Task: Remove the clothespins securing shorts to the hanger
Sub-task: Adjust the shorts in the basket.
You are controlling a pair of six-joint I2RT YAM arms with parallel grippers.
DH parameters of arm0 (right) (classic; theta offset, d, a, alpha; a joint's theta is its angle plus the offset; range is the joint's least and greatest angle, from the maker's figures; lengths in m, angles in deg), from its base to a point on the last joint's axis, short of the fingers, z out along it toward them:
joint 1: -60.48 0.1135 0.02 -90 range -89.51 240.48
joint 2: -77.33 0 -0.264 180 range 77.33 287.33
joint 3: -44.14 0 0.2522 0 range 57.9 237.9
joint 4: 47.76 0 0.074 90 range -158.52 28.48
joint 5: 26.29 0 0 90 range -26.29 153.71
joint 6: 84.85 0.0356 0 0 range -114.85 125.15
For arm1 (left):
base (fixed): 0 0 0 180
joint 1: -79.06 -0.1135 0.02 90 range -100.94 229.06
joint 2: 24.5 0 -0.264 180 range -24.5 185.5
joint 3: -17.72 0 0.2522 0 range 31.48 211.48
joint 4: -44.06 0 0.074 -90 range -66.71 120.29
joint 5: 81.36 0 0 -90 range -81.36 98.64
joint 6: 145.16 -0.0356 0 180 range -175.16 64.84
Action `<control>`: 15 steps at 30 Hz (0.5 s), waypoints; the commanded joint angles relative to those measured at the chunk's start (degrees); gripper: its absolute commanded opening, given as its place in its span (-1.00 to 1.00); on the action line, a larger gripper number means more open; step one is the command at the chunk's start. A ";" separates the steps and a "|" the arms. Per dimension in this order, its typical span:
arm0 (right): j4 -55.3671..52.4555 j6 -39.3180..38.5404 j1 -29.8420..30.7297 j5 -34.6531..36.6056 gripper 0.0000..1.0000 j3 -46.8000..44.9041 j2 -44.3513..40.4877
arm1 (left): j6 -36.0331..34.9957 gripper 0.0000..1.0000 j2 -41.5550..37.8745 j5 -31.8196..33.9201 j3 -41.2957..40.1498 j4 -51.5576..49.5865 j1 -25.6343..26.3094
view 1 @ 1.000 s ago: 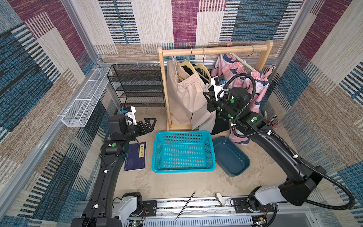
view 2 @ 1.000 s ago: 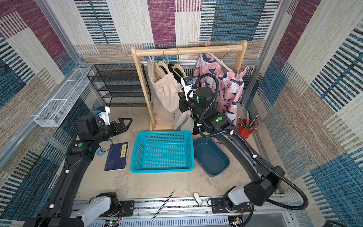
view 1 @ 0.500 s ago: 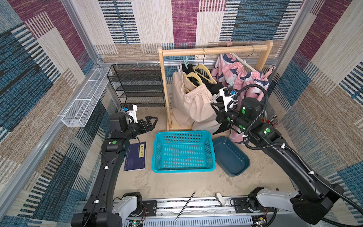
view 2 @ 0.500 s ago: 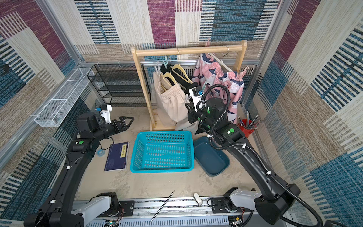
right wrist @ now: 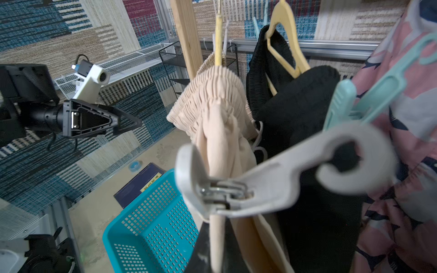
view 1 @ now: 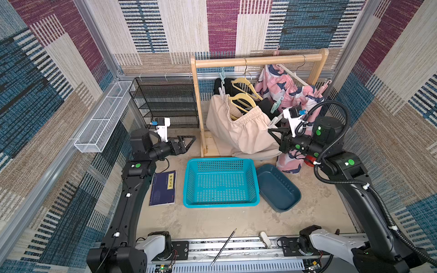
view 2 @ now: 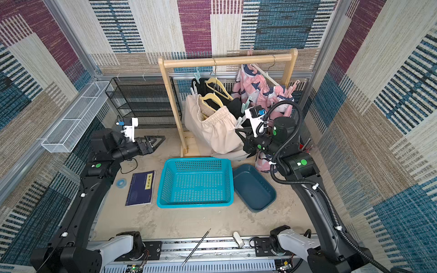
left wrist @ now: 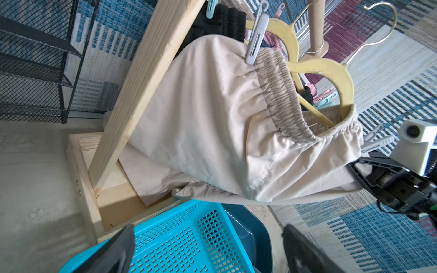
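Observation:
Beige shorts (view 1: 236,127) sag from a yellow hanger (view 1: 241,99) whose hook is off the wooden rack (view 1: 257,61). One white clothespin (view 1: 221,92) pins their left end to the hanger. My right gripper (view 1: 271,131) is shut on the beige cloth just below a second white clothespin (right wrist: 283,179), which still bites the waistband's right end, pulled along with the hanger. A fold of beige cloth runs between the fingers. Behind hang black shorts (view 1: 224,86) with a mint clothespin (view 1: 275,106), and pink printed shorts (view 1: 283,92). My left gripper (view 1: 189,141) is open and empty, left of the rack post.
A teal basket (view 1: 221,159) and a dark blue tub (view 1: 276,189) sit on the floor in front of the rack. A navy book (view 1: 163,188) lies left of the basket. A black wire shelf (view 1: 165,101) and a white wire tray (view 1: 104,115) stand at the back left.
My right gripper drew back and down from the rack, dragging the beige shorts and their hanger off the rail. The shorts now sag. The left arm rose a little and moved sideways.

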 commanded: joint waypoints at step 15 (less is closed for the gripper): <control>-3.21 -2.75 -2.35 -19.54 -1.00 3.05 0.87 | 0.89 0.94 8.59 -6.38 8.94 7.41 -0.51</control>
